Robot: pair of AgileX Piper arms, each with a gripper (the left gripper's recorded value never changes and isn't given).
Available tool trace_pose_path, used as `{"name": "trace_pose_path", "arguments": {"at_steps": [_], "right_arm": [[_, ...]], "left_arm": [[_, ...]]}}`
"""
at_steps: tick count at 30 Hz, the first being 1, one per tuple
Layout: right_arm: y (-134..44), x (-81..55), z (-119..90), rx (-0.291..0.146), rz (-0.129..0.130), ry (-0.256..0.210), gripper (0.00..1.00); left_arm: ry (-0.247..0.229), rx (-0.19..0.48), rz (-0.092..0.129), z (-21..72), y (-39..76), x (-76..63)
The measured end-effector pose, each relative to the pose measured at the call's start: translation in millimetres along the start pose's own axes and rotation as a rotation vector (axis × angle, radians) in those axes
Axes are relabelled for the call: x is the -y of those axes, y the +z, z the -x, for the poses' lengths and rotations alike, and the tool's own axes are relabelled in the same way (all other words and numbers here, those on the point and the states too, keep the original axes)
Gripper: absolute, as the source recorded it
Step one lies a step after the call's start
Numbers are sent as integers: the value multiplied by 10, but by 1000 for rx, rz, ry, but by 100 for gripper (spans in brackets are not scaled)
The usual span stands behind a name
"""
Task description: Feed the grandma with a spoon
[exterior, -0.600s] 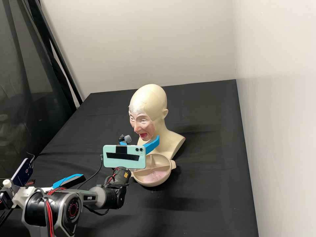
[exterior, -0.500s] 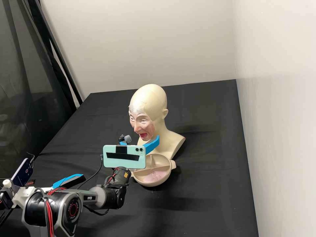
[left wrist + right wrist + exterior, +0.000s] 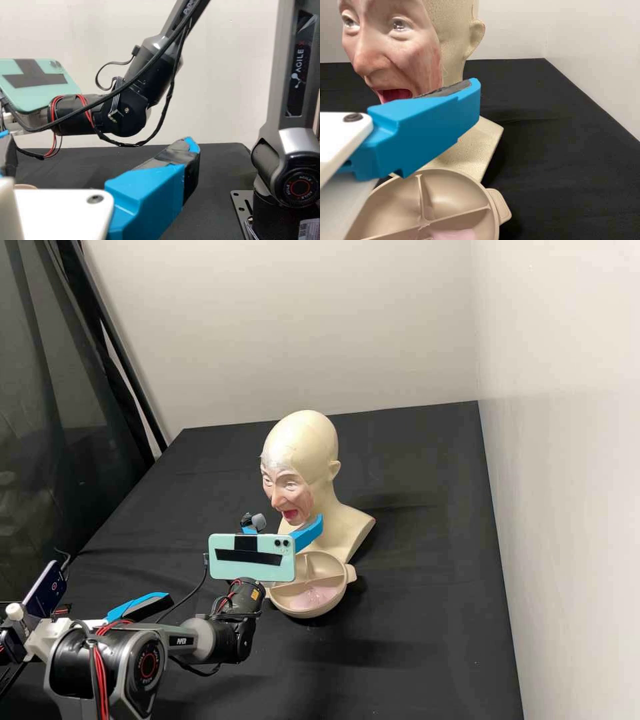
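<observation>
Grandma head (image 3: 301,460), one; divided bowl (image 3: 297,606), one

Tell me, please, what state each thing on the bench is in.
Mannequin head: upright, mouth open.
Divided bowl: upright before the head's base, pink contents in one compartment.
Right gripper: raised beside the chin, above the bowl.
Left gripper: low over the bench, away from head and bowl.

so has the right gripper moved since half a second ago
No, the right gripper sits at the same spot below the mannequin head's chin, above the bowl.
</observation>
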Motion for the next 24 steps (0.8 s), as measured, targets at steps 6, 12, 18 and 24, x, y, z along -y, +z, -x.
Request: {"name": "trace_pose_path", "arguments": {"at_steps": [6, 12, 18, 24], "right_arm": [[0, 0, 0, 0, 0, 0, 100], [0, 0, 0, 0, 0, 0, 100], [0, 0, 0, 0, 0, 0, 100], [0, 0, 0, 0, 0, 0, 100]], "left_arm": [[-7, -31, 33, -4, -104, 7], [-17, -83, 62, -10, -257, 33], [-65, -156, 67, -27, -468, 128], [-108, -230, 83, -35, -688, 226]]}}
